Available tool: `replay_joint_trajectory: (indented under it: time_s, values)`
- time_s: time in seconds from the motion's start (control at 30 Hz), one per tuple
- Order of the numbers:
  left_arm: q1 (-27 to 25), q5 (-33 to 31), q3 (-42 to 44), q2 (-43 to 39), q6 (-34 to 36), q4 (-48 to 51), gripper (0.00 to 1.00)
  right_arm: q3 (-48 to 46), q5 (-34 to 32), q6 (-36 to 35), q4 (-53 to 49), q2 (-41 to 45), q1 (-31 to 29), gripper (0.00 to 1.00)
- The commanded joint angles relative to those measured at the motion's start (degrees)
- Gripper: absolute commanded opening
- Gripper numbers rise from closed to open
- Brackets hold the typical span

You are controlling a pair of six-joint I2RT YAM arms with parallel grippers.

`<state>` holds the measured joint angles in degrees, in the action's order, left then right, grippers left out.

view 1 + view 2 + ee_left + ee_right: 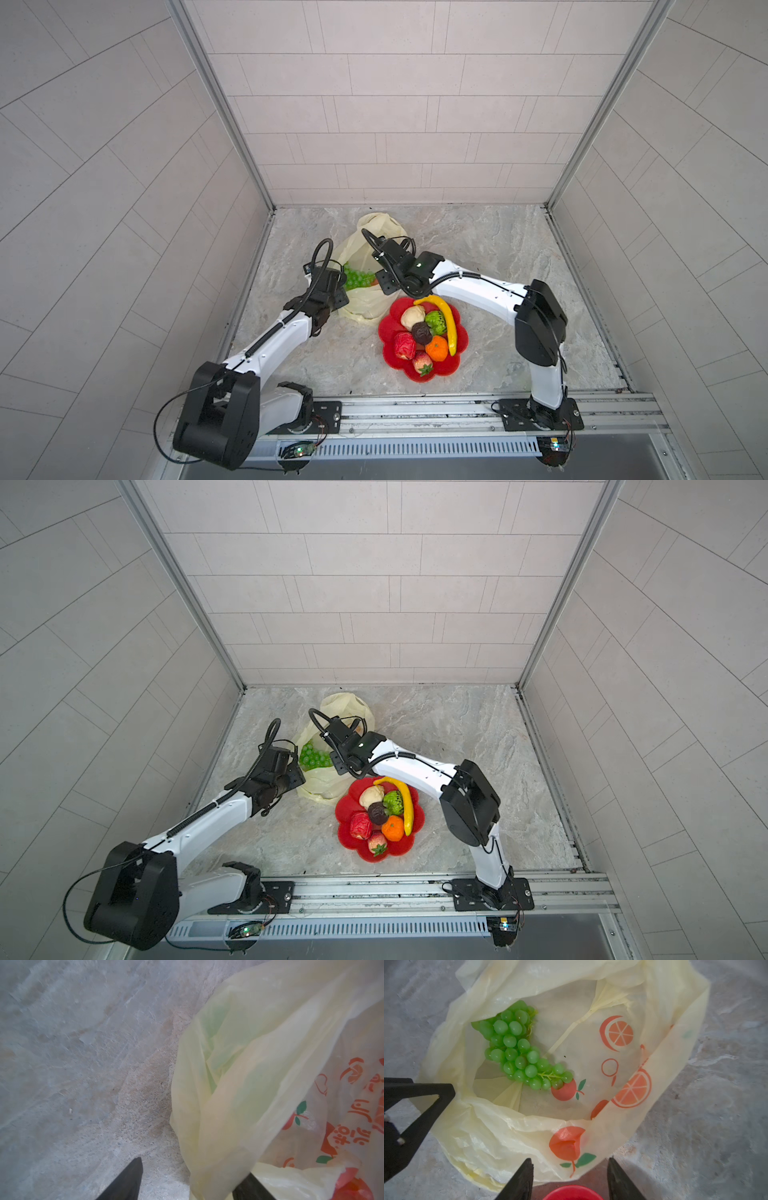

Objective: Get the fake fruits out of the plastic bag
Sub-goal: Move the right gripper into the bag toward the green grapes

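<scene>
Seven fake fruits (436, 348) sat on the red plate (449, 365) at five o'clock from the plastic bag (376, 226), whose mouth showed the grape bunch (521, 1047) inside, so we held left fingers (128, 1180) and right fingers (521, 1180) apart, probably to reach in.

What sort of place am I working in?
Probably a robot test cell, not a home: tiled walls framed by metal posts, a stone-look tabletop, and a mounting rail along the front edge.
</scene>
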<state>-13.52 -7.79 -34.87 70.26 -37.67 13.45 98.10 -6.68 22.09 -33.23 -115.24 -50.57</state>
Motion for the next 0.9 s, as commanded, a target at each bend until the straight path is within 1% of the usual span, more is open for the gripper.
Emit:
replay_joint_trajectory:
  time_s: [0.0, 0.07, 0.13, 0.2, 0.3, 0.33, 0.4, 0.5, 0.53, 0.63, 0.7, 0.73, 0.87]
  values:
    - [3.07, 2.13, -3.27, 2.32, -0.57, 0.51, 0.74, 1.21, -0.44, -4.57, 0.32, -2.65, 0.09, 0.56]
    - [3.76, 2.66, -3.65, 2.46, -1.62, -1.24, 0.79, 1.83, -0.44, -5.02, 1.35, -4.46, 0.82, 0.57]
    - [3.73, 3.37, -5.25, 3.97, -1.13, -2.51, 0.81, 4.63, 0.52, -5.51, -0.02, -7.41, 1.40, 0.58]
    - [3.71, 4.06, -7.06, 7.02, -0.55, -2.69, 0.83, 7.58, 0.44, -6.62, -1.95, -10.12, 1.27, 0.58]
    - [3.74, 5.55, -9.89, 13.08, 0.92, -2.54, 0.84, 9.03, -0.32, -7.63, -2.95, -12.83, 0.49, 0.58]
    - [3.81, 5.08, -10.87, 14.88, 0.78, -1.17, 0.82, 8.99, -0.05, -7.50, -3.15, -13.29, 0.47, 0.58]
    - [4.66, 4.26, -9.96, 15.66, -0.51, -1.26, 0.72, 7.89, 0.56, -7.53, -2.60, -13.22, 0.38, 0.58]
    - [7.64, 4.93, -5.96, 12.31, -2.68, -3.97, 0.59, 5.45, 1.21, -8.37, -1.36, -12.23, -0.03, 0.57]
    - [8.18, 4.13, -5.01, 10.88, -3.18, -4.15, 0.56, 5.19, 1.16, -8.63, -1.44, -12.11, -0.30, 0.57]
    - [8.48, 2.65, -3.07, 7.99, -3.53, -4.19, 0.48, 4.82, 0.76, -8.99, -1.75, -12.53, -0.51, 0.57]
    - [9.09, 3.12, -2.04, 7.21, -3.54, -4.43, 0.41, 4.73, 0.31, -9.10, -1.90, -13.09, -0.50, 0.57]
    - [9.91, 3.92, -1.40, 7.18, -4.95, -4.85, 0.37, 4.68, -0.06, -9.23, -2.07, -13.38, -0.51, 0.57]
    - [11.99, 7.77, -0.75, 9.31, -5.66, -6.40, 0.32, 4.64, -0.97, -9.39, -2.25, -13.93, -0.13, 0.57]
